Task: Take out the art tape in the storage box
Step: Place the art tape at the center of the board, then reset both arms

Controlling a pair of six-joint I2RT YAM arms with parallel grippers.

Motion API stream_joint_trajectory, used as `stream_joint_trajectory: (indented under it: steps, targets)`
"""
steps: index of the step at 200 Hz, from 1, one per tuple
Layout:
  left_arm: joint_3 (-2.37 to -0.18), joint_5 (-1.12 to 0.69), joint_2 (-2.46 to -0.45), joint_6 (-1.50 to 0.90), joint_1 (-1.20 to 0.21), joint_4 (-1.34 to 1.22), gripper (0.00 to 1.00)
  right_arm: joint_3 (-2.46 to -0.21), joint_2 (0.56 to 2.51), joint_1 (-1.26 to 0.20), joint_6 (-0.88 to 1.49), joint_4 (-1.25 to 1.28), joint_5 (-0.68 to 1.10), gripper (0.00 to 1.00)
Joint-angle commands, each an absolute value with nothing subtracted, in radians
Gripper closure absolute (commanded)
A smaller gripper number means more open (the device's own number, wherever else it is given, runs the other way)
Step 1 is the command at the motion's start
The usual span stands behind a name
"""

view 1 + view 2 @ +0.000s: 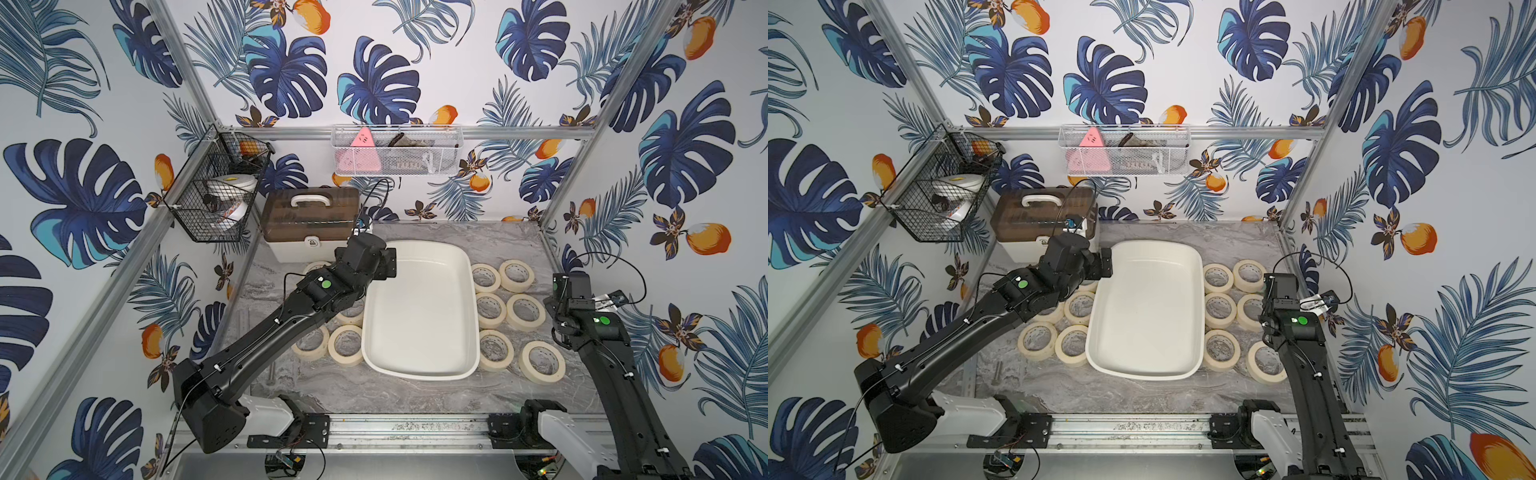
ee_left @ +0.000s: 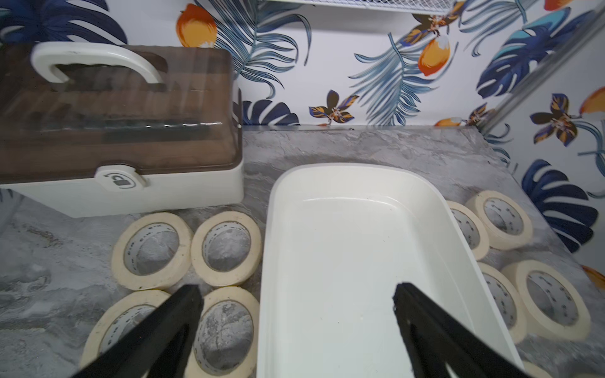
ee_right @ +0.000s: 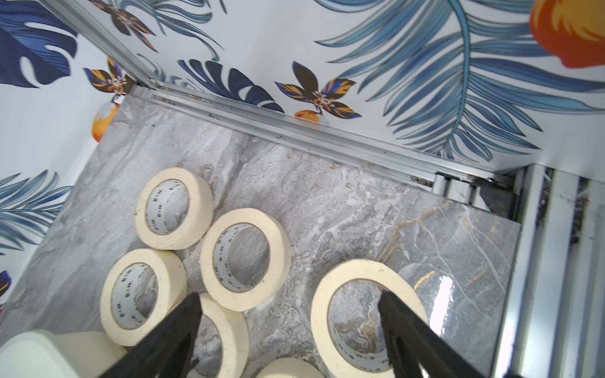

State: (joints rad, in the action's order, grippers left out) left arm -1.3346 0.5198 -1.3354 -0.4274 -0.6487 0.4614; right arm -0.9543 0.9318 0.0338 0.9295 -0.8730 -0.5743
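**Both grippers empty over a cleared box.** Jaws spread wide and holding nothing, the left gripper point(image 2: 298, 289) hangs at the bottom of the left wrist view. It straddles the left wall of the storage box point(image 2: 343, 245), one finger over the bare floor and the other over rolls lying beside it.

The right gripper point(image 3: 289, 296), its jaws also apart and empty, hovers low in the right wrist view above the art tape point(image 3: 360, 270). One fingertip point(image 3: 389, 301) overlaps the ring of the nearest roll; whether it touches cannot be told.

In both top views the box sits empty at centre frame. The rolls lie flat on the marble table point(image 1: 374, 395), six in pairs right of the box and the others left of it, partly under the left arm point(image 1: 270, 324). A case with a brown lid point(image 1: 311, 216) stands to the upper left of the box.

The unloading looks complete, so what remains is probably a clean retreat. Each arm would do best to rise straight up before swinging back, jaws spread, so no finger hooks a ring or nudges the box.
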Motion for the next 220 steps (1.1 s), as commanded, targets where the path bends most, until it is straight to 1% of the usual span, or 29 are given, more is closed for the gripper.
stream_joint_trajectory:
  steps: [1, 12, 39, 46, 57, 77, 92, 118, 127, 152, 174, 220]
  targets:
    - [-1.282, 0.627, -1.308, -0.375, -0.621, 0.322, 0.01, -0.968, 0.93, 0.034, 0.801, -0.699, -0.49, 0.1]
    - [-1.242, 0.666, -1.293, -0.356, -0.606, 0.28, 0.01, -0.961, 0.927, 0.034, 0.743, -0.623, -0.435, 0.09]
    - [-1.107, 0.748, -1.252, -0.277, -0.568, 0.112, 0.01, -0.926, 0.915, 0.034, 0.572, -0.436, -0.306, 0.03]
    - [-1.075, 0.768, -1.245, -0.266, -0.553, 0.086, 0.01, -0.91, 0.91, 0.034, 0.532, -0.392, -0.292, 0.0]
    - [-1.023, 0.789, -1.237, -0.232, -0.529, 0.016, 0.01, -0.869, 0.908, 0.033, 0.473, -0.309, -0.269, 0.0]
    - [-0.896, 0.816, -1.232, -0.161, -0.483, -0.135, 0.01, -0.793, 0.919, 0.034, 0.392, -0.193, -0.291, 0.0]
    - [-0.833, 0.792, -1.233, -0.17, -0.424, -0.155, 0.02, -0.708, 0.951, 0.033, 0.319, -0.075, -0.293, 0.0]
    - [-0.698, 0.663, -1.211, -0.198, -0.277, -0.219, 0.02, -0.576, 1.015, 0.034, 0.228, 0.096, -0.291, 0.0]
    - [-0.655, 0.649, -1.206, -0.195, -0.24, -0.256, 0.02, -0.534, 1.039, 0.034, 0.211, 0.165, -0.297, 0.0]
    - [-0.588, 0.658, -1.257, -0.141, -0.215, -0.371, 0.02, -0.432, 1.114, 0.034, 0.194, 0.344, -0.304, 0.0]
    - [-0.578, 0.653, -1.322, -0.128, -0.19, -0.406, 0.02, -0.352, 1.177, 0.034, 0.172, 0.531, -0.284, 0.0]
    - [-0.498, 0.554, -1.419, -0.093, -0.14, -0.595, 0.02, -0.308, 1.338, 0.033, 0.15, 0.746, -0.262, 0.0]
